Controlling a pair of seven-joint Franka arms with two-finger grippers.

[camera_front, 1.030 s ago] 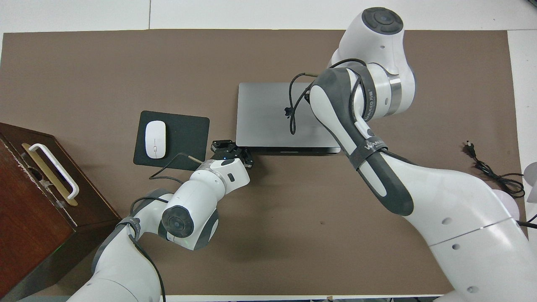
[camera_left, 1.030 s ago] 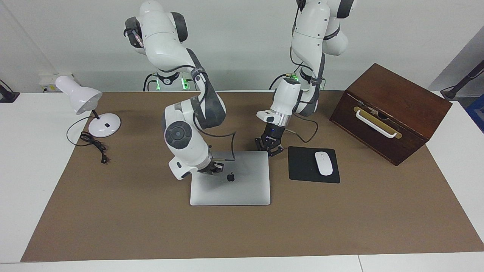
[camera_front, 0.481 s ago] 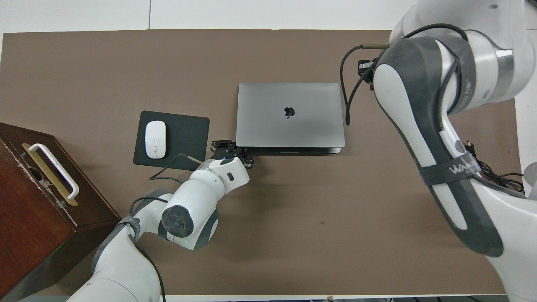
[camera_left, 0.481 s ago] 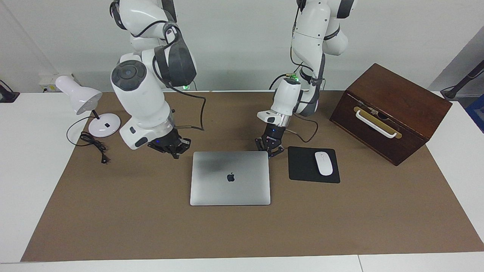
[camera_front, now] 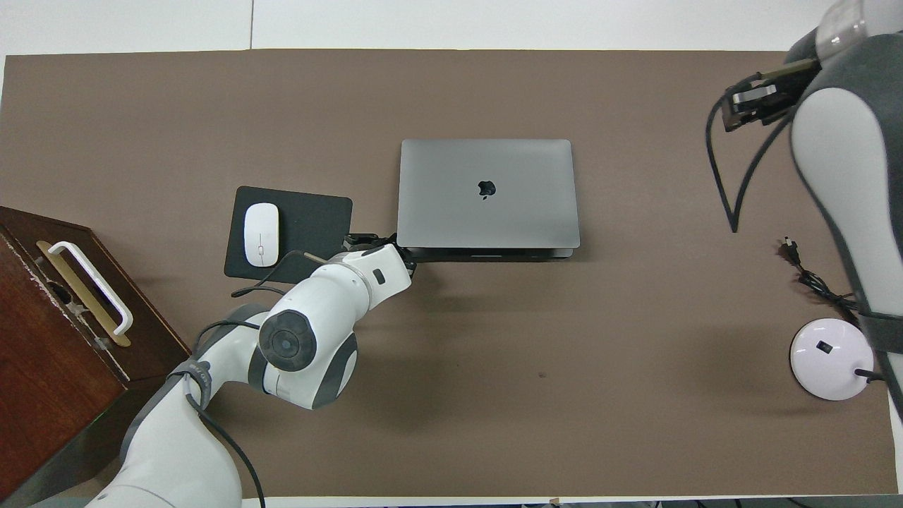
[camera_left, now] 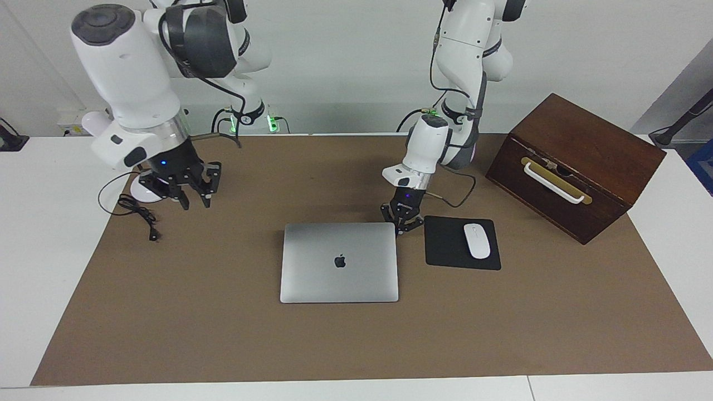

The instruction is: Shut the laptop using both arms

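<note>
The silver-grey laptop [camera_left: 340, 278] lies shut and flat on the brown mat, its apple logo up; it also shows in the overhead view [camera_front: 487, 212]. My left gripper [camera_left: 405, 221] is low and shut at the laptop's corner nearest the robots, between the laptop and the mouse pad. In the overhead view its wrist covers most of the left gripper [camera_front: 374, 243]. My right gripper [camera_left: 181, 189] is open and empty, raised over the mat by the lamp's base, well apart from the laptop. In the overhead view its fingers show beside the right arm.
A black mouse pad [camera_left: 445, 245] with a white mouse [camera_left: 477, 240] lies beside the laptop toward the left arm's end. A brown wooden box [camera_left: 574, 161] stands at that end. A white lamp base [camera_front: 829, 349] and black cable [camera_left: 139, 214] lie at the right arm's end.
The right arm has lifted off the laptop's lid and swung up and away to the lamp end of the table. The left gripper has shifted slightly at the laptop's corner.
</note>
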